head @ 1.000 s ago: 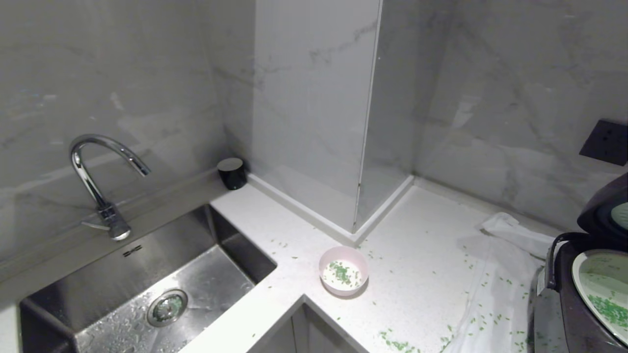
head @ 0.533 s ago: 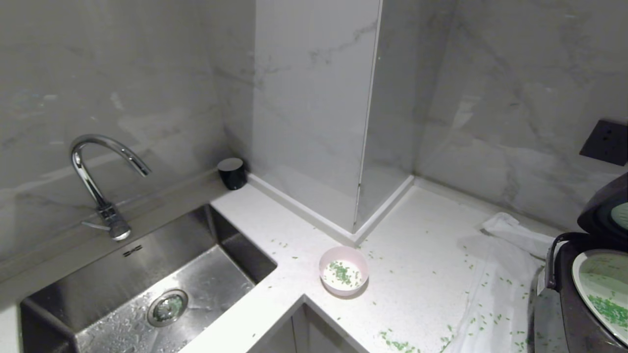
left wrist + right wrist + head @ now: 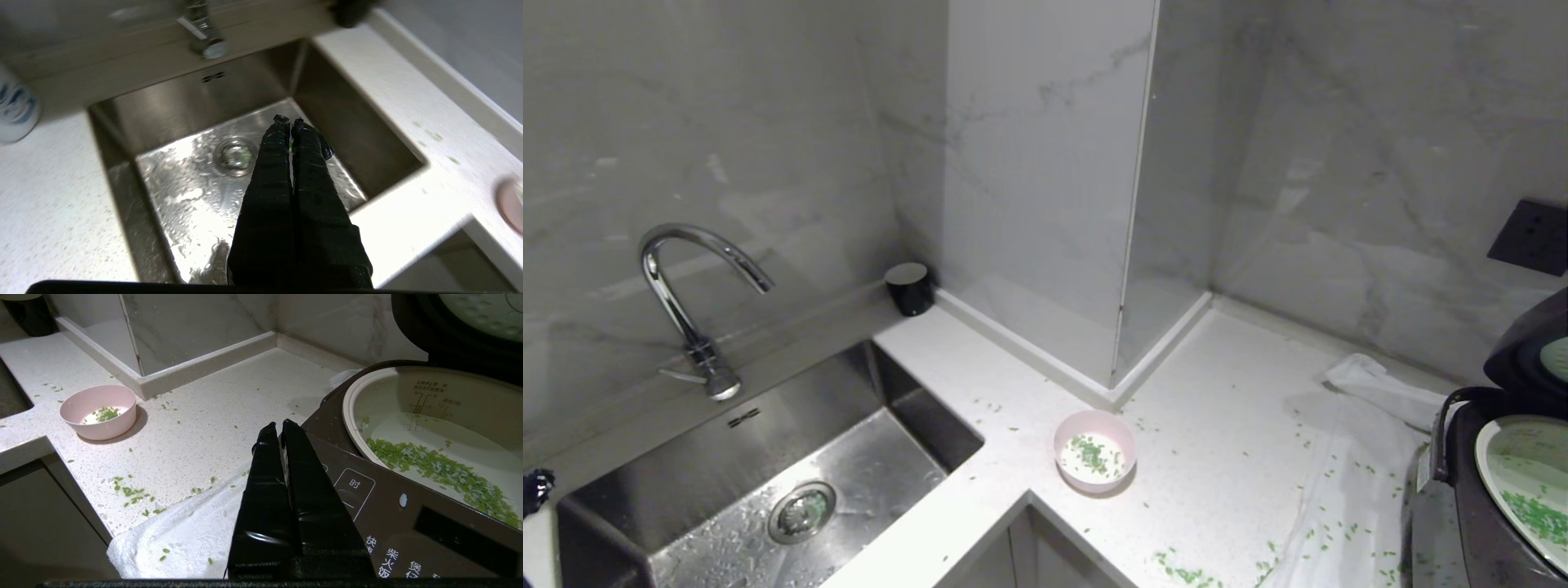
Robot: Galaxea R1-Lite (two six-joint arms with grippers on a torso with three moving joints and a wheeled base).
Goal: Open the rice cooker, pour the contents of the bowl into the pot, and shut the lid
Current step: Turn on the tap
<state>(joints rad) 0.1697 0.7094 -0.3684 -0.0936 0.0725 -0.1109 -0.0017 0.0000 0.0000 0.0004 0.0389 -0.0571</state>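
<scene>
Left gripper [image 3: 289, 121] pinched together above sink [image 3: 122, 122]

My fingers [image 3: 269, 171] are wrapped in glossy black tape. Below them the sink [image 3: 192, 106] is brushed steel, wet and shiny. The counter [image 3: 1225, 425] is speckled white stone; the towel [image 3: 192, 535] looks like nubbly cloth.

Dim, cool overhead light. Strong glare on the wet sink [image 3: 196, 196] floor beneath the left jaws. Faucet [image 3: 202, 28] beyond them motion-blurred.
</scene>
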